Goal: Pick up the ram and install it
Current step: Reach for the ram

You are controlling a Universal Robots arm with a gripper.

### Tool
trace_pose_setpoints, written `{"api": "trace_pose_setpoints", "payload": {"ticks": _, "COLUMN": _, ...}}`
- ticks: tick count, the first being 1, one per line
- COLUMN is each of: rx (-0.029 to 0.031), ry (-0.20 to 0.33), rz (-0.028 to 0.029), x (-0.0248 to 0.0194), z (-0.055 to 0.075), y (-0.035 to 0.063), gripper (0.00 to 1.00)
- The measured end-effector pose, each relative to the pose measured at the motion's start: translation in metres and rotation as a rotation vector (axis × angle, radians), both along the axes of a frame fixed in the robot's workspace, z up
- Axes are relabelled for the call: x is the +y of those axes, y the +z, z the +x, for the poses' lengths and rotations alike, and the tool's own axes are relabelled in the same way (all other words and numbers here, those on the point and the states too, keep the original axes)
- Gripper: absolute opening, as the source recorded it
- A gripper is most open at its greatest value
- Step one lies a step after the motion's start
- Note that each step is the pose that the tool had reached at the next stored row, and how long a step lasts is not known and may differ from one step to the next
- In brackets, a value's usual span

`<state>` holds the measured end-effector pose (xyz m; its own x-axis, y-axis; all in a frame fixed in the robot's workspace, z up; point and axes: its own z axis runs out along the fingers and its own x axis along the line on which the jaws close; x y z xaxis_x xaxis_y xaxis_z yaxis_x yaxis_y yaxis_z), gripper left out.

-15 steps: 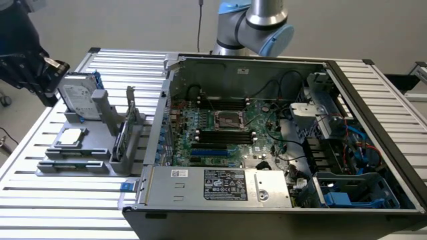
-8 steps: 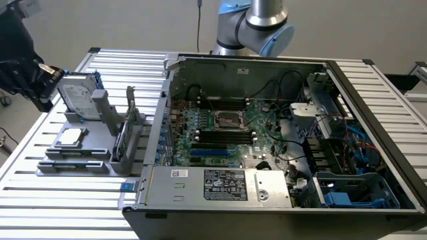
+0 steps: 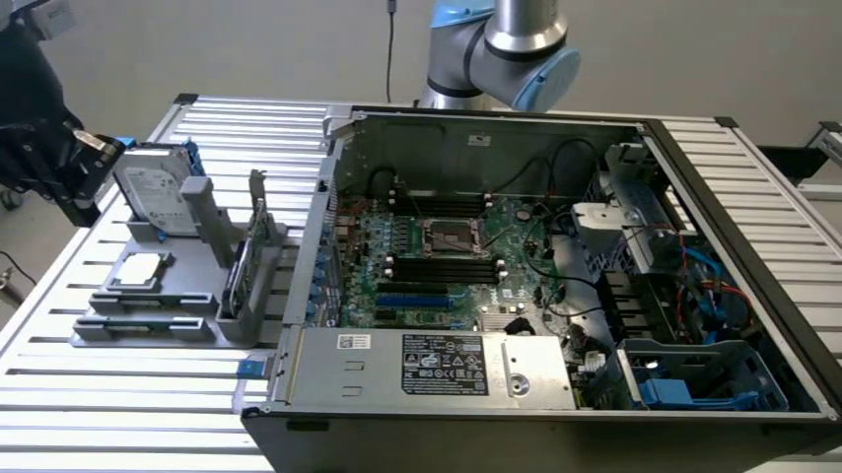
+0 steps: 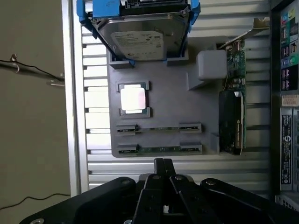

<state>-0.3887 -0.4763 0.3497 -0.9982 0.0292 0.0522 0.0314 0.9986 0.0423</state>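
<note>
Ram (image 3: 148,301) lies in your exterior view as two thin strips flat in the gray fixture (image 3: 197,333), with the gripper (image 3: 66,166) near the hard drive (image 3: 156,197) on that fixture. Your wrist view shows both as narrow green sticks (image 4: 159,127), dark at each end; the gripper (image 4: 162,162) is clenched, empty.

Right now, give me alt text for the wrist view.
The shut gripper hovers short of a grey holder carrying thin green ram sticks in slots, a square silver chip and a blue-railed hard drive, on a slatted metal table.
</note>
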Motion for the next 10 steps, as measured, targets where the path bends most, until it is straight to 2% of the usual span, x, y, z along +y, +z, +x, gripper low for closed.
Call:
{"api": "trace_pose_setpoints", "payload": {"ticks": 4, "rx": -0.0001, "ry": 0.036, "rz": -0.0087, "x": 0.0000, "z": -0.0002, "y": -0.0010, "gripper": 0.11}}
{"api": "trace_pose_setpoints", "payload": {"ticks": 10, "rx": -0.0001, "ry": 0.040, "rz": -0.0087, "x": 0.0000, "z": -0.0002, "y": -0.0011, "gripper": 0.11}}
